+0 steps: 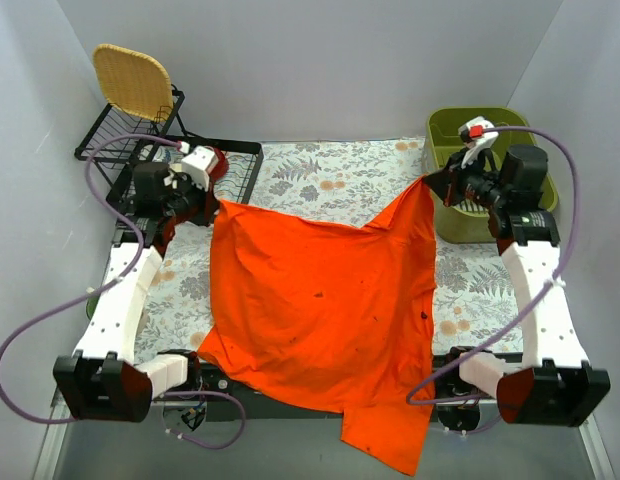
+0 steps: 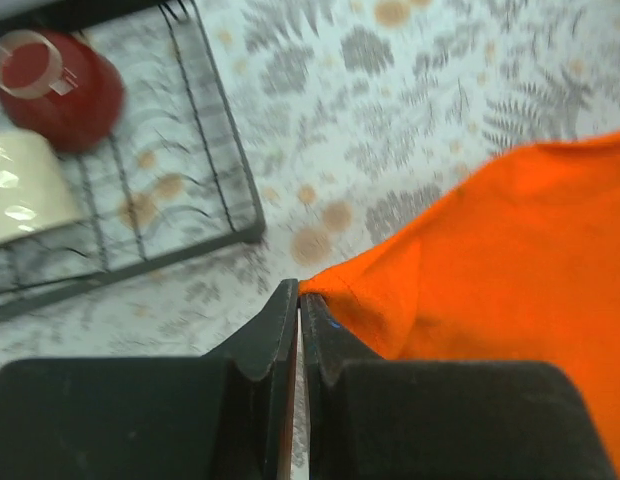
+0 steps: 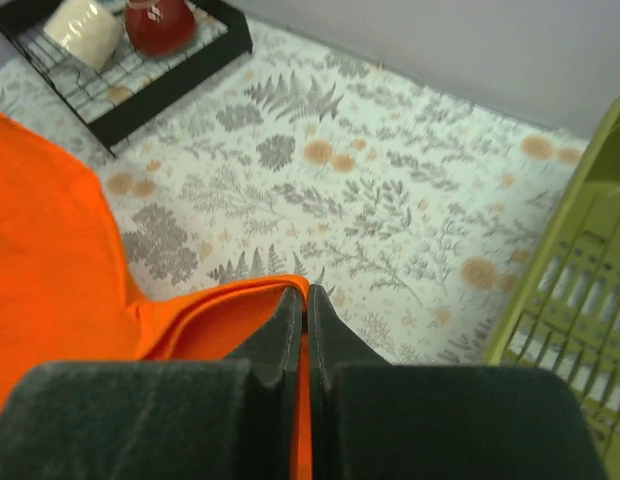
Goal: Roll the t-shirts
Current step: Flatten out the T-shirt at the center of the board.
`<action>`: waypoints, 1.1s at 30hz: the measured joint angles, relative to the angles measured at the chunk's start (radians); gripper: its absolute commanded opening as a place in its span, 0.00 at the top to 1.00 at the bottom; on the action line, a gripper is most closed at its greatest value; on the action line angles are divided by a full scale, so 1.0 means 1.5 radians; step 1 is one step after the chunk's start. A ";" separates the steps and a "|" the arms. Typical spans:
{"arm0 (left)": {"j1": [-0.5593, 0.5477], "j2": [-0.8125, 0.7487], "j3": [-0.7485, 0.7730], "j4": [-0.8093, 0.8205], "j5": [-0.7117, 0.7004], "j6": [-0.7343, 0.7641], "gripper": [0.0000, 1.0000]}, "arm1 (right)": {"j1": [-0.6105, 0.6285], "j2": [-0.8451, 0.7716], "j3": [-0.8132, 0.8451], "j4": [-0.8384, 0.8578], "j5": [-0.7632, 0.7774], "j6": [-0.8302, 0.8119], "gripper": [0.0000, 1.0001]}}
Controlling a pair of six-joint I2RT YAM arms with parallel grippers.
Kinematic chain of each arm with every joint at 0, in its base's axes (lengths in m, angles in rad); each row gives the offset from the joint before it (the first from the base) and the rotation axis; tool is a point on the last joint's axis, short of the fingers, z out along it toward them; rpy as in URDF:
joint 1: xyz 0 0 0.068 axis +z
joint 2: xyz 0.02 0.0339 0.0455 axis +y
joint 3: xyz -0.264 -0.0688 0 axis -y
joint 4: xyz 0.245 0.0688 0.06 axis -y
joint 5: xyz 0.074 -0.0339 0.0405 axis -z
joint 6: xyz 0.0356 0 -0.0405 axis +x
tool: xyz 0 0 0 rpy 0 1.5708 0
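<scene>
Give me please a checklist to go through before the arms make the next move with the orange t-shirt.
1. Left claw shut on a corner of the t-shirt: ok.
2. Right claw shut on the other far corner: ok.
3. Edge between the two claws pulled straight: not ok, it sags in the middle.
4. Whole t-shirt lying on the table: not ok, the near part hangs over the near edge.
5. Cloth apart from the wire rack and the green basket: ok.
</scene>
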 measured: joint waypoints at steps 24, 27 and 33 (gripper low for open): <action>-0.001 0.282 0.053 0.150 -0.038 0.003 1.00 | 0.057 0.513 0.193 0.113 0.071 -0.112 0.99; -0.001 0.282 0.053 0.151 -0.051 0.006 1.00 | 0.066 0.555 0.228 0.121 0.106 -0.124 0.99; -0.001 0.289 0.063 0.152 -0.073 0.011 1.00 | 0.079 0.631 0.298 0.117 0.153 -0.138 0.99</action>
